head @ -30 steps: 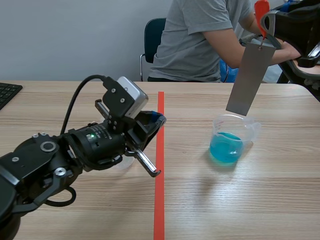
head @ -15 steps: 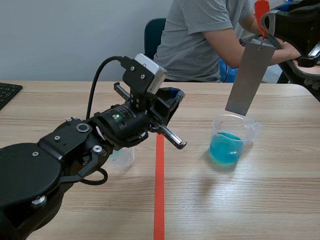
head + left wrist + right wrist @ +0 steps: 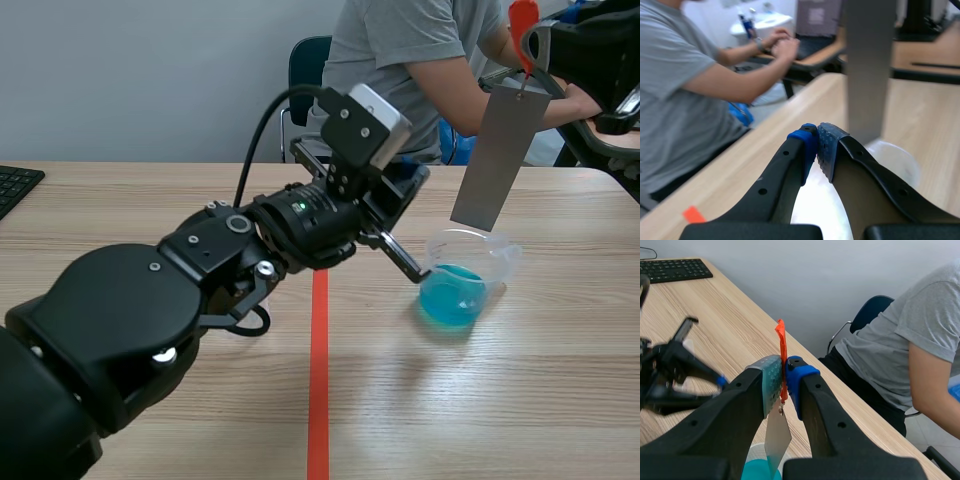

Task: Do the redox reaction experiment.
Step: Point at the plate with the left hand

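A clear beaker (image 3: pixel 468 272) of blue liquid stands right of the red tape line. A grey metal strip (image 3: pixel 497 155) hangs upright over it from an orange-red tag (image 3: pixel 521 22), its lower end just above the rim. My right gripper (image 3: pixel 532 52) is shut on that tag. In the right wrist view the tag (image 3: pixel 781 357) sits between the pads of the right gripper (image 3: pixel 784 374), with the strip (image 3: pixel 776 434) and beaker (image 3: pixel 756 472) below. My left gripper (image 3: pixel 412 182) is raised just left of the beaker, shut on nothing (image 3: pixel 817 146). The strip (image 3: pixel 867 65) and beaker rim (image 3: pixel 896 159) lie ahead of it.
A person in a grey shirt (image 3: pixel 400 70) sits across the table, hands near the right arm. A black keyboard (image 3: pixel 15 186) lies at the far left edge. The left arm's bulk (image 3: pixel 150 310) covers the left half of the table.
My left arm has swung up and to the right, crossing the tape line toward the beaker, and now hides a small clear cup seen earlier. The right gripper and strip have stayed still.
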Available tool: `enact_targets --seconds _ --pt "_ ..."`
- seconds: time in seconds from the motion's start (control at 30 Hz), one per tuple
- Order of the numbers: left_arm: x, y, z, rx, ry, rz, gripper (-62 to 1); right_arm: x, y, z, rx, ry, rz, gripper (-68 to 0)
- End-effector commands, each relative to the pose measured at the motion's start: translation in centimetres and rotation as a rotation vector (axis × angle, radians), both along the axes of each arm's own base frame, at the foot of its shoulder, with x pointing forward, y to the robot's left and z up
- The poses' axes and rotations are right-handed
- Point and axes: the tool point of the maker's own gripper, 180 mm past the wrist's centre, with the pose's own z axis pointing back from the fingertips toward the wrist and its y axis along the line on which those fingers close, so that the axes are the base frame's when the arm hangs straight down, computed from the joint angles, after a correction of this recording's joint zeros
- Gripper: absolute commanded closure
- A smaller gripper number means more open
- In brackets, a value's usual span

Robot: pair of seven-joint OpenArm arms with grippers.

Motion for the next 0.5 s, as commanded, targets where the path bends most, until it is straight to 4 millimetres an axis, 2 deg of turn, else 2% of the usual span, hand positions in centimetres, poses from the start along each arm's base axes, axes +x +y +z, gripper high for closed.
enact_targets --seconds 0.0,0.27,0.47 --pt "-0.3 -1.2 1.7 -0.052 -0.035 -0.026 -1.8 0.1 0.1 1.6 0.012 -0.045 0.015 -0.4" --pt "-1.4 -3.2 1.4 -0.058 -0.027 -0.075 -1.8 0.0 0.1 1.6 0.014 -0.047 0.015 -0.4" --pt "-1.5 -3.6 1.7 -0.069 -0.025 -0.076 -1.8 0.0 0.1 1.6 0.014 -0.047 0.015 -0.4"
